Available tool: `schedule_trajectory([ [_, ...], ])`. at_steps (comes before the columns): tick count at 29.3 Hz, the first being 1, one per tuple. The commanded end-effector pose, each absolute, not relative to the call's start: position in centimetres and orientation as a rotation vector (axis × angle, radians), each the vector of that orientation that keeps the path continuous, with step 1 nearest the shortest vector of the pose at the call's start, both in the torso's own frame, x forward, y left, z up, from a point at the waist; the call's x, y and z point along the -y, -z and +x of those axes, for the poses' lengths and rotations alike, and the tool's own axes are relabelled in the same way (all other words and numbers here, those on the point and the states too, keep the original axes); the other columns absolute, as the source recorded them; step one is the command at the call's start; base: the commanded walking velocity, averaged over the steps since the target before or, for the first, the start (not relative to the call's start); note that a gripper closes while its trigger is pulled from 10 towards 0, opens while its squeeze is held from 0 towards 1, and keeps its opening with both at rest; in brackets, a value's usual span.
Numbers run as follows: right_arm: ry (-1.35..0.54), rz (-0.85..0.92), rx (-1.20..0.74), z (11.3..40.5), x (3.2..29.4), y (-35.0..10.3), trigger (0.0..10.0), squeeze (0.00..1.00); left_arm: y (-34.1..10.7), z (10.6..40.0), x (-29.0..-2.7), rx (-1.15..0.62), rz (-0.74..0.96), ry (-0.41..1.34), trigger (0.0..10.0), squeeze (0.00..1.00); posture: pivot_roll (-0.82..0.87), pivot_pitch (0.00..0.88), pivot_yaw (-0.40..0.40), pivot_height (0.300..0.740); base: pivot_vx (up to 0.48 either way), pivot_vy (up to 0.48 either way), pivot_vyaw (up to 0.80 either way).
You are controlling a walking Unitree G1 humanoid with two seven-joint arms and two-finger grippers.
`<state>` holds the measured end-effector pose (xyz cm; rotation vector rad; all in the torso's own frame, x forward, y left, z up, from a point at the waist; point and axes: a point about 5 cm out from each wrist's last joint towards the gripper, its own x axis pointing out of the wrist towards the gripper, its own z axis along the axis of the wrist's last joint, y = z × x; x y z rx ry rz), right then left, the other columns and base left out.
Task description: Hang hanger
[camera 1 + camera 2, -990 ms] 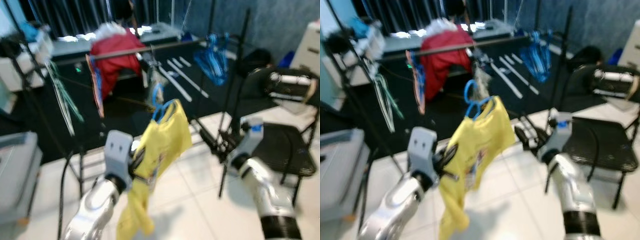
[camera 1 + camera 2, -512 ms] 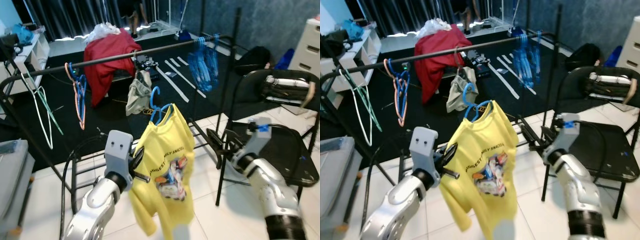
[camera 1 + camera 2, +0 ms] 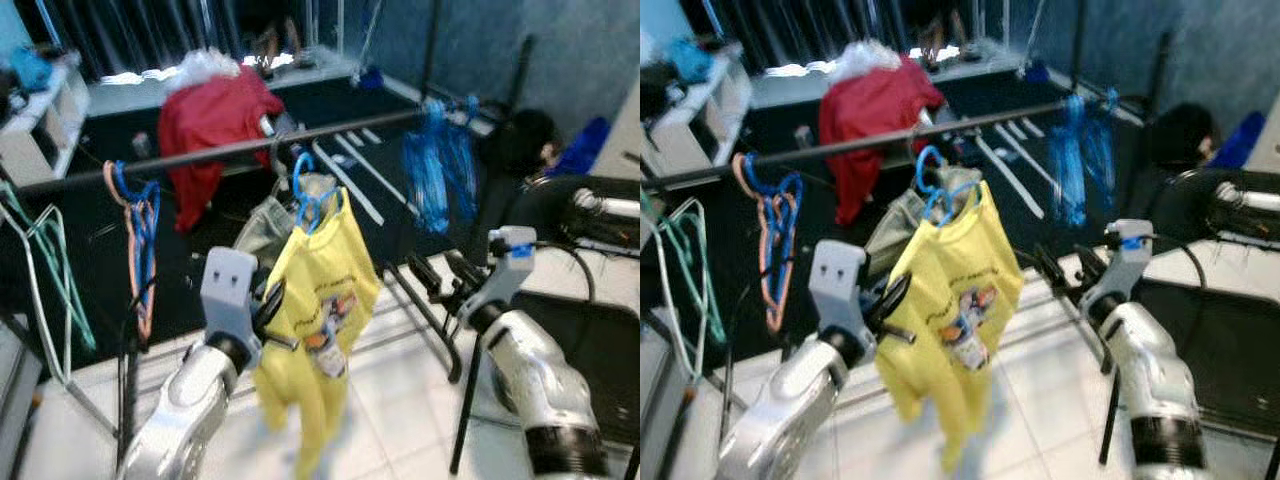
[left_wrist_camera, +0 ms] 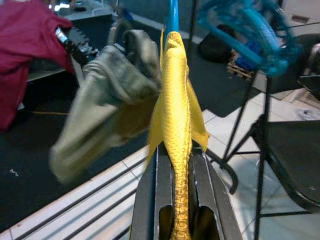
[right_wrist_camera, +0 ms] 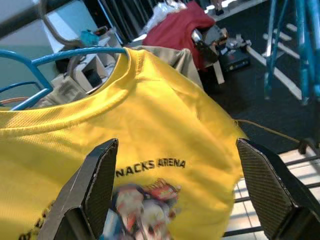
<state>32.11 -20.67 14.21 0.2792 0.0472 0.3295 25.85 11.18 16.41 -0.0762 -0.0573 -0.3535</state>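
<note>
At 9 o'clock, pale green hangers (image 3: 40, 270) are dangling from the dark rail (image 3: 200, 155), with orange and blue hangers (image 3: 135, 235) just to their right. Behind the rail, at 11 o'clock, a red garment (image 3: 215, 125) is draped over something on the dark floor.

The left pincer (image 3: 272, 318) is reaching up at 7 o'clock, its fingers (image 4: 150, 200) closing on the side edge of the yellow shirt (image 3: 315, 320). In the left wrist view the fabric is running straight between the two fingers. The shirt is hanging on a blue hanger (image 3: 305, 195), whose hook is sitting right at the rail near 12 o'clock; the blur is hiding whether it is resting on the rail. A grey-green garment (image 4: 105, 100) is hanging just behind the shirt.

The right pincer (image 3: 432, 280) is hovering at 3 o'clock, beside the shirt and apart from it, with its fingers (image 5: 95, 180) spread wide and holding nothing. Its wrist view is facing the shirt's printed front. A bunch of blue hangers (image 3: 440, 170) is hanging on the rail at 1 o'clock, and a black chair (image 3: 590, 340) is standing at 4 o'clock.
</note>
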Motion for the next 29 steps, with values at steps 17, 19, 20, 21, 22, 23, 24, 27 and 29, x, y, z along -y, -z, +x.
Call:
schedule_trajectory([
  [17,-0.311,0.276,-0.056,32.0,21.2,-14.0,10.0,0.0,-17.1,25.3,-7.4,0.078,-0.145,0.509,10.0,0.0,-0.12,0.0,0.06,0.74,0.226,0.0,0.0],
  [19,-0.311,0.275,-0.057,32.0,21.2,-14.0,10.0,0.0,-17.0,25.4,-7.3,0.069,-0.144,0.499,10.0,0.0,-0.12,0.0,0.06,0.74,0.0,0.0,0.0],
  [20,-0.312,0.274,-0.057,32.0,21.2,-14.0,10.0,0.0,-16.8,25.6,-7.1,0.06,-0.14,0.489,10.0,0.0,-0.12,0.0,0.06,0.74,0.0,0.0,0.0],
  [21,-0.312,0.274,-0.057,32.0,21.2,-14.0,10.0,0.0,-16.8,25.6,-7.1,0.06,-0.14,0.489,10.0,0.0,-0.12,0.0,0.06,0.74,0.0,0.0,0.0],
  [22,-0.312,0.273,-0.058,32.0,21.2,-14.0,10.0,0.0,-16.7,25.8,-6.8,0.047,-0.125,0.476,10.0,0.0,-0.12,0.0,0.06,0.74,0.0,0.0,0.0],
  [23,-0.312,0.273,-0.059,32.0,21.2,-14.0,10.0,0.0,-16.5,26.2,-6.5,0.032,-0.117,0.463,10.0,0.0,-0.12,0.0,0.06,0.74,0.0,0.0,0.0],
  [24,-0.312,0.273,-0.06,32.0,21.2,-13.9,10.0,0.0,-16.4,26.8,-6.1,0.023,-0.115,0.442,10.0,0.0,-0.12,0.0,0.057,0.74,0.0,0.0,0.0],
  [27,-0.312,0.272,-0.063,32.0,21.1,-13.9,10.0,0.0,-17.0,27.9,-4.6,0.03,-0.147,0.445,10.0,0.0,-0.12,0.0,0.057,0.74,0.0,0.0,0.0],
  [29,-0.312,0.271,-0.064,32.1,21.1,-13.9,10.0,0.0,-17.3,28.3,-4.0,0.037,-0.162,0.454,10.0,0.0,-0.12,0.0,0.057,0.74,0.0,0.0,0.0],
])
